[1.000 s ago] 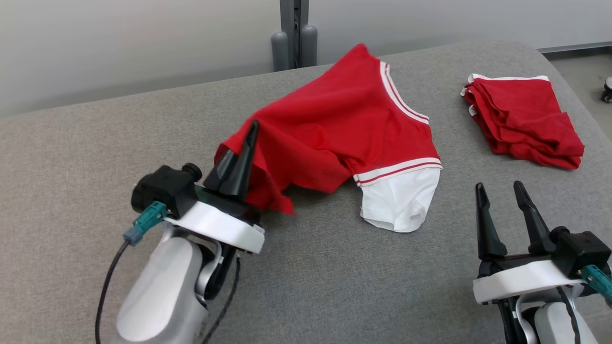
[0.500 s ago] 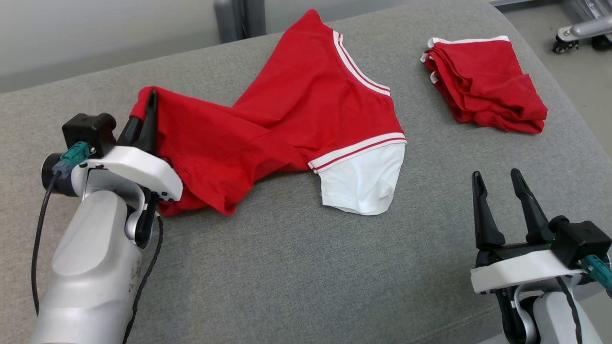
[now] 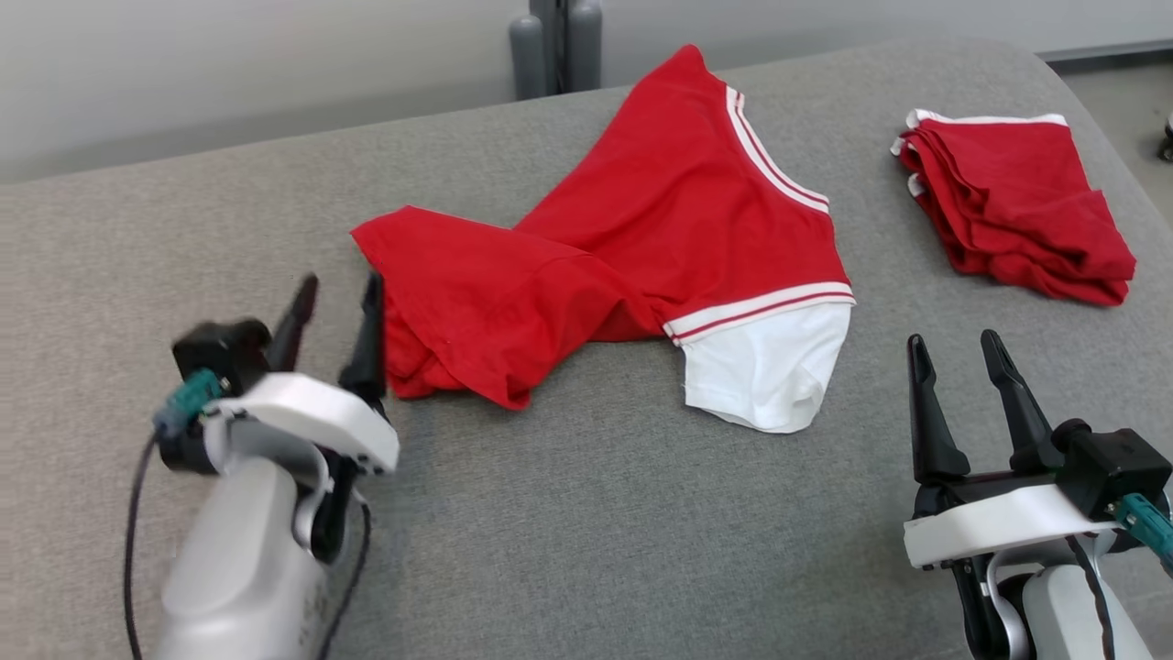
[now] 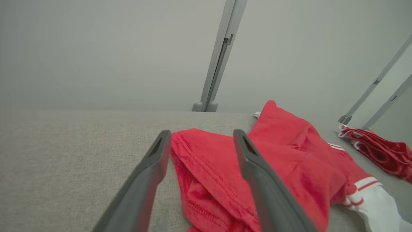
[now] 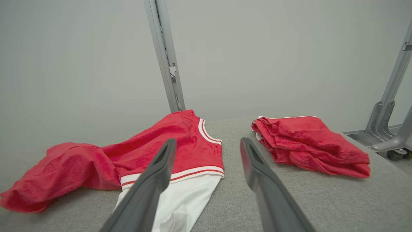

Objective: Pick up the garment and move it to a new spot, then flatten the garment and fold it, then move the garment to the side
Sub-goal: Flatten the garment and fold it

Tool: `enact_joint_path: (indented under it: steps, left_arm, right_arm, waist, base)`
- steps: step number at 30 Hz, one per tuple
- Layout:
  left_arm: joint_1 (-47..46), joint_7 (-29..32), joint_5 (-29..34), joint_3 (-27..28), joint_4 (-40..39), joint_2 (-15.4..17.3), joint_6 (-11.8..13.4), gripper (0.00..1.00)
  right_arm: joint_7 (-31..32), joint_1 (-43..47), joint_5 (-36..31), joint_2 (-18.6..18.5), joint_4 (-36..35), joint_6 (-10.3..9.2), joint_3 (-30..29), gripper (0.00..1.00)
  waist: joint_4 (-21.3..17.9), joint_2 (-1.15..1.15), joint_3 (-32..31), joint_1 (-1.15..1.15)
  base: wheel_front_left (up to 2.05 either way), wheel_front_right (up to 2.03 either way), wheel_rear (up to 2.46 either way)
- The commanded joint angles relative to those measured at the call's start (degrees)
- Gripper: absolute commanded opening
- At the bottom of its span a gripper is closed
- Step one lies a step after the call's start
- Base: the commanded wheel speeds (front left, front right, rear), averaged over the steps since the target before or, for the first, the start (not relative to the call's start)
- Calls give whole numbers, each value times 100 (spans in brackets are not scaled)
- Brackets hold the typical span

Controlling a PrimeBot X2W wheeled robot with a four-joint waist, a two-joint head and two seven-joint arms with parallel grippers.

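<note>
**benchwatcher:** So the shirt (image 3: pixel 641 247) is lying crumpled around the middle of the grey surface (image 3: pixel 586 550). It's red with a white-striped collar. One white sleeve with red-and-white trim hangs toward the near side, and the body is bunched up in folds over on the robot's left.

**foldfan:** Is anything holding it?

**benchwatcher:** Nope. The left end effector (image 3: pixel 339 284) has its fingers spread wide and nothing is pinched. It sits right at the bunched left edge, with the inner finger just beside the fabric. Can't tell if it's actually touching. From the left wrist view the red hem shows in the gap between the two fingers.

**foldfan:** And the other arm?

**benchwatcher:** The right end effector (image 3: pixel 953 341) is also wide open and empty. It's down at the near right, well apart from the shirt, fingers pointing away from the robot. The white sleeve is the closest bit to it.

**foldfan:** Anything else on there?

**benchwatcher:** A folded pile (image 3: pixel 1017 220) of the same red fabric sits at the far right, apart from the shirt. A grey post (image 3: pixel 554 46) stands behind the far edge, against a plain pale wall (image 3: pixel 229 73).
</note>
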Motion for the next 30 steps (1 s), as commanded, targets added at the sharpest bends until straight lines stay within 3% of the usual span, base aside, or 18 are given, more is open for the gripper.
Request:
enact_joint_path:
  steps: [1,12,24,30]
  left_arm:
    - [202,3,-238,-102,61,-55,-33,100]
    - [595,681,-1695,-1462,-382,-131,-49,100]
    - [344,768,-1955,-1397,247,-22,13,100]
    - [217,789,-2324,-1442,193,-61,-48,100]
  right_arm:
    - [-30,76,-47,-31,22,1,-14,100]
    - [-30,89,-66,-31,40,1,-51,100]
    - [-30,60,-3,-30,10,1,-74,100]
    - [-30,50,-1,-30,2,1,-99,100]
  waist:
    - [131,0,-123,0]
    - [114,0,-98,0]
    - [-109,0,-4,0]
    - [-144,0,28,0]
  base:
    - [0,0,0]
    - [0,0,0]
    - [0,0,0]
    - [0,0,0]
